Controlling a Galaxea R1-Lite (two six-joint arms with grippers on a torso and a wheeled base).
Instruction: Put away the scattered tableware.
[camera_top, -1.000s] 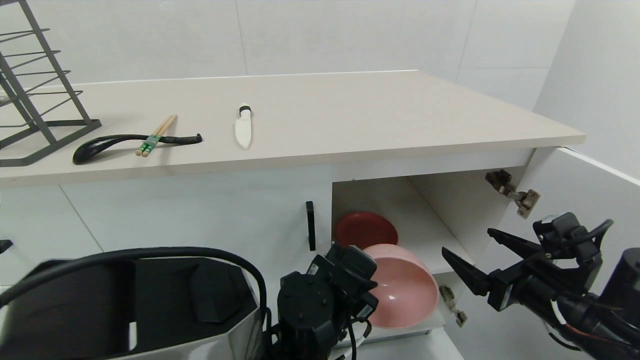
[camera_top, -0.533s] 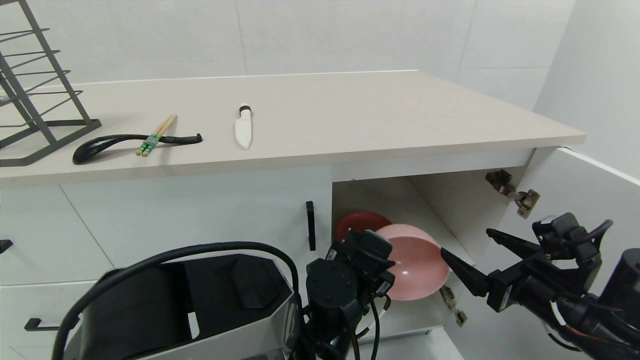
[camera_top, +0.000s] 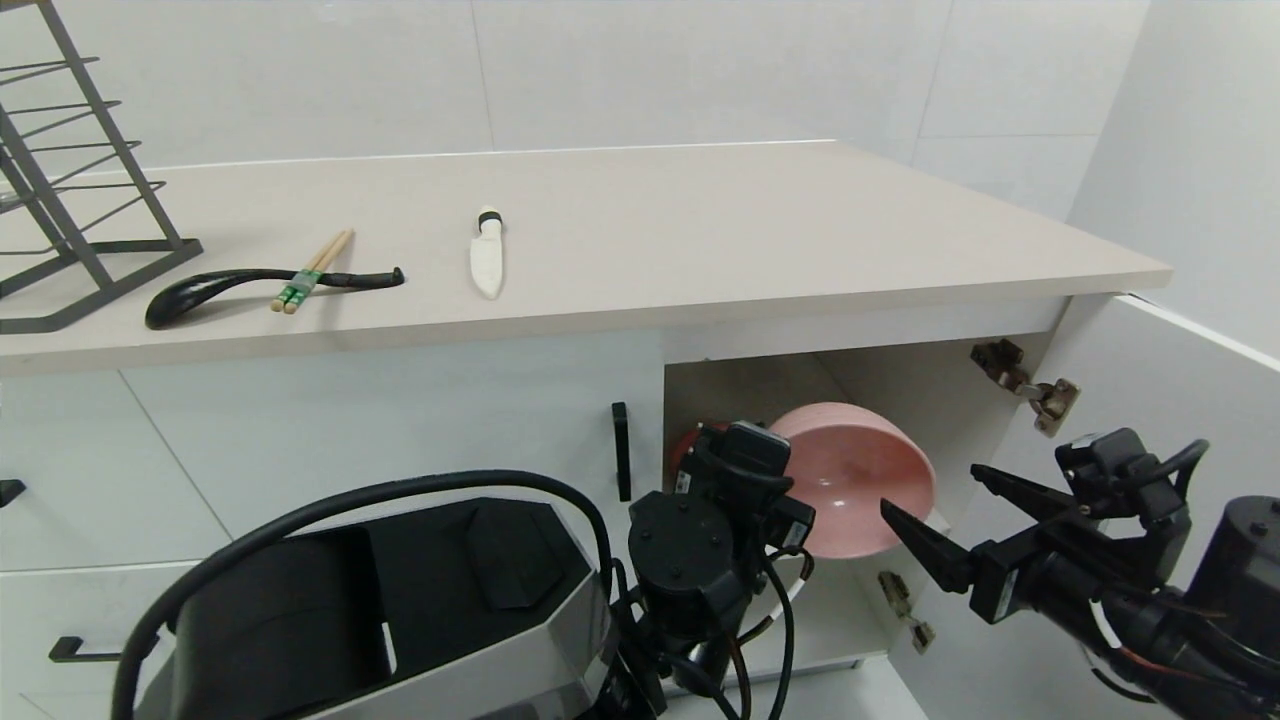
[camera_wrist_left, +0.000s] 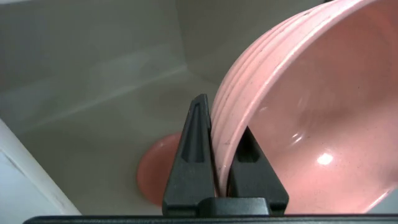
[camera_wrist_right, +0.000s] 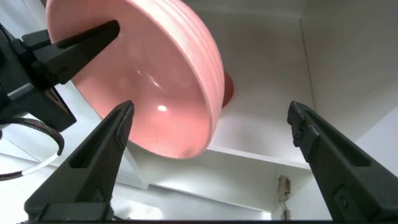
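While the left gripper (camera_wrist_left: 222, 121) pinches the rim of the tilted pink bowl (camera_top: 855, 475) inside the open cabinet (camera_top: 900, 390), the right gripper (camera_top: 930, 487) hangs wide open and empty just right of it. Possibly a red plate (camera_wrist_left: 158, 177) lies behind.

Cabinet mouth (camera_top: 760, 372) mostly blocked: tilted pink bowl (camera_top: 850, 480), rim pinched by the left gripper (camera_wrist_left: 222, 118), hangs mid-opening. From the bowl: slim gap under the countertop (camera_top: 860, 330) at 12 o'clock; red plate (camera_wrist_left: 158, 171) on the floor behind at 9; bare shelf (camera_top: 830, 625) at 6; right gripper (camera_top: 930, 487), jaws spread, just beside at 3; hinge (camera_top: 1020, 385) and swung-out door (camera_top: 1150, 370) at 2.
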